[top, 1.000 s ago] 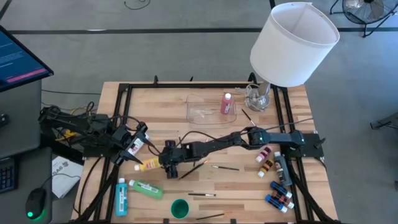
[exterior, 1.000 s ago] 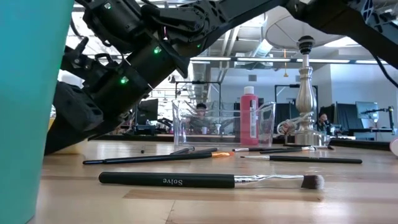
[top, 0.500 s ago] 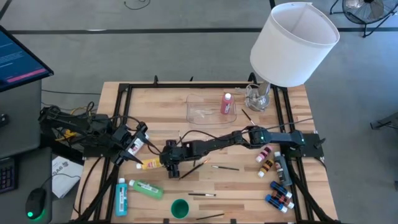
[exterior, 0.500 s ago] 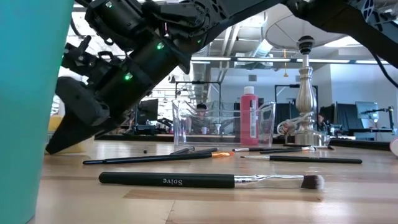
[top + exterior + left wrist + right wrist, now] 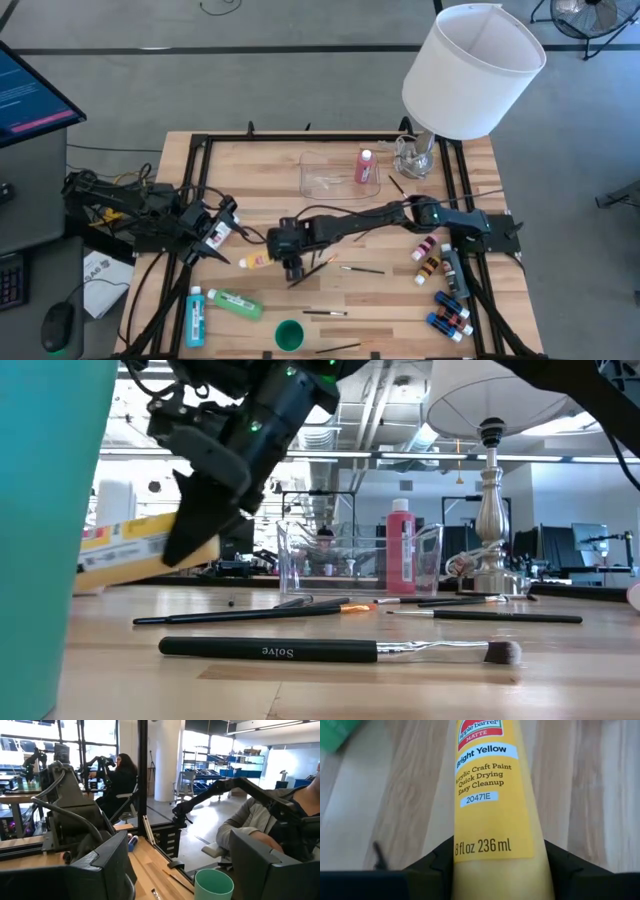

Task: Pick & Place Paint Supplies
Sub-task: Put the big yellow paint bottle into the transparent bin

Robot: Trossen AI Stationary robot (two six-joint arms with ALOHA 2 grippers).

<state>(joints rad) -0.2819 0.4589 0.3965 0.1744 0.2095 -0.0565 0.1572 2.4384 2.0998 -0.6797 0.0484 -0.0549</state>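
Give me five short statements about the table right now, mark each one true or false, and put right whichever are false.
1. The right gripper is shut on the yellow paint bottle. True.
2. The red paint bottle lies flat beside the clear tray. False: it stands upright inside the tray.
3. The left gripper holds a brush. False: it is open and empty, at the table's left side.
4. The green paint bottle lies on its side on the wood. True.
5. The yellow bottle rests flat on the table. False: the low view shows it lifted, tilted, in the gripper.
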